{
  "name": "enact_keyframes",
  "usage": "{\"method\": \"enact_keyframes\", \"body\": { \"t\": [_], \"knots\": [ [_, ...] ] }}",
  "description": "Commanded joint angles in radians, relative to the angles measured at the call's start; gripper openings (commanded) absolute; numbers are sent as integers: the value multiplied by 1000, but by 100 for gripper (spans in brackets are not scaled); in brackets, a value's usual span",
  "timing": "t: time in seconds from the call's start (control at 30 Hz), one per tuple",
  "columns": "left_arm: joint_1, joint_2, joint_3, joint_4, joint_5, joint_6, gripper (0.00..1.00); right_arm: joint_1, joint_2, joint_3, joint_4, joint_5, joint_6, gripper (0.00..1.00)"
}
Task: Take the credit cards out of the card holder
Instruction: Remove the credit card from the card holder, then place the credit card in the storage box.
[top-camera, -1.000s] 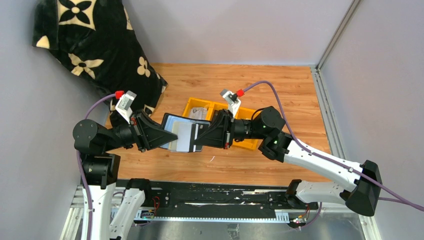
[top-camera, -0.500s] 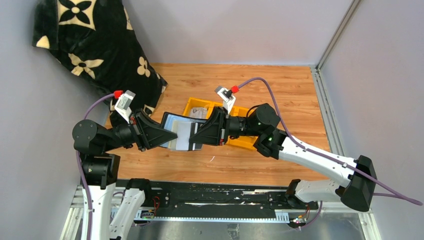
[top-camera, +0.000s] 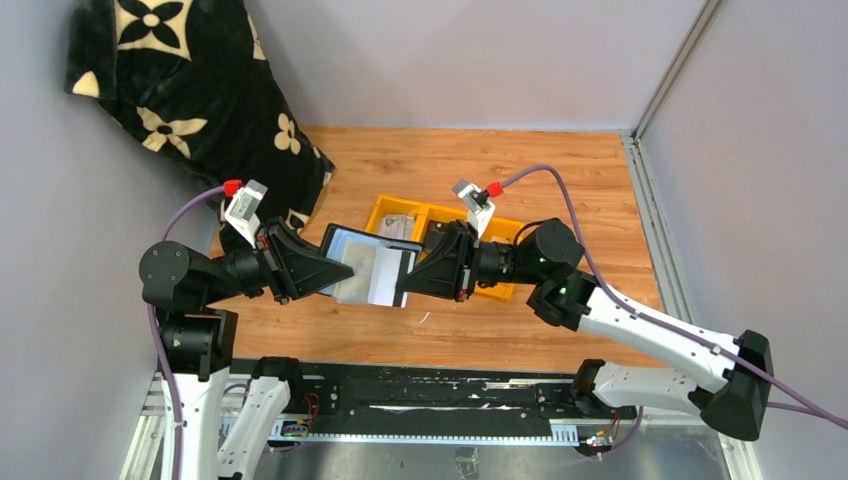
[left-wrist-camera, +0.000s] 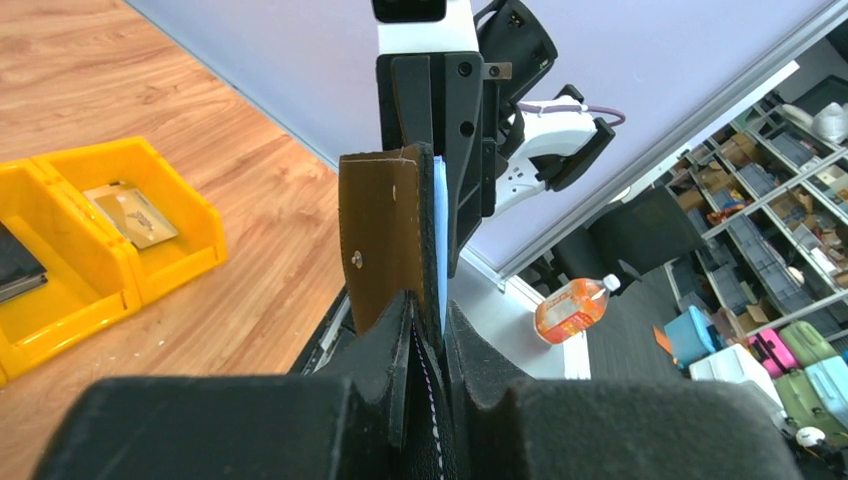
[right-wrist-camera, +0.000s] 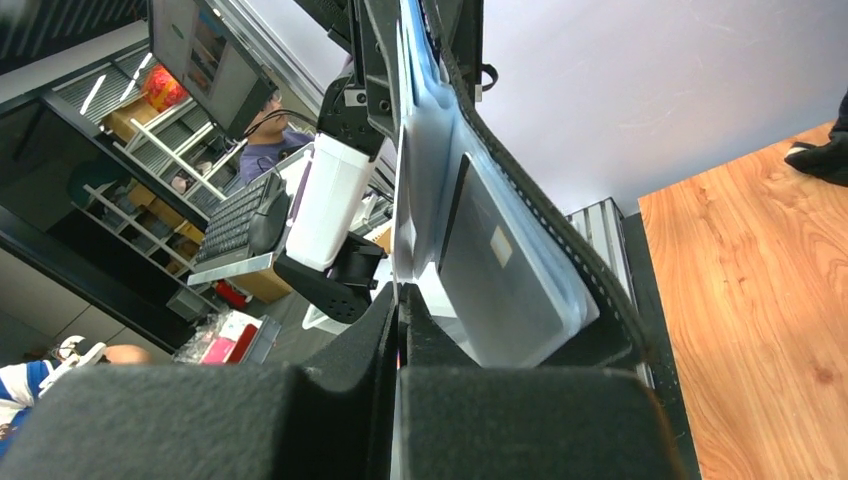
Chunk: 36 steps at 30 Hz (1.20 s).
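**A:** We've got the card holder (top-camera: 350, 244) up off the table (top-camera: 520, 170), held open between the 2 arms. The left gripper (top-camera: 348, 272) is squeezed down narrow on its leather edge. In the left wrist view the fingers (left-wrist-camera: 375, 350) press the cover from both sides.

**B:** And the right gripper (top-camera: 402, 282) is closed tight on the opposite side. A thin pale card (top-camera: 383, 277) runs into the seam between its fingers. We judge that's what it has pinched, though we can't rule out a pocket lip.

**A:** Just beside it, 1 silvery-grey card (right-wrist-camera: 500, 270) sits deep in its pocket, untouched.

**B:** So the step in hand is the draw. We want the pull straight along the pocket's opening and away from the left gripper. No twist, or the card could wedge against the pocket's edge.

**A:** The left grip has to hold firm too. If the holder slides along with the card, we gain nothing.

**B:** A pinch this near the card's edge can slip, so we go slow and even. Then it's over to the yellow tray (left-wrist-camera: 185, 255), where a tan card (left-wrist-camera: 130, 212) already lies in 1 compartment.
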Motion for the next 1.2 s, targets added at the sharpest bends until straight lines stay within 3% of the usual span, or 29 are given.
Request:
{"method": "enact_keyframes", "body": {
  "t": [0.0, 0.23, 0.4, 0.63, 1.0, 1.17],
  "knots": [
    [0, 13, 41, 2, -5, 28, 0, -21, -83, -29, -111, 21, -65, 0],
    [0, 34, 107, -223, -98, 275, 0, -259, -228, -69, -366, 12, -75, 0],
    [1, 57, 151, -373, -174, 423, 0, -407, -188, -57, -538, 13, -90, 0],
    [0, 49, 165, -342, -125, 401, 0, -410, 154, 55, -563, 40, -133, 0],
    [0, 35, 168, -302, -86, 355, 0, -297, 826, 656, -893, 323, -147, 0],
    [1, 28, 170, -284, -82, 337, 0, -273, 993, 816, -961, 424, -114, 0]
  ]
}}
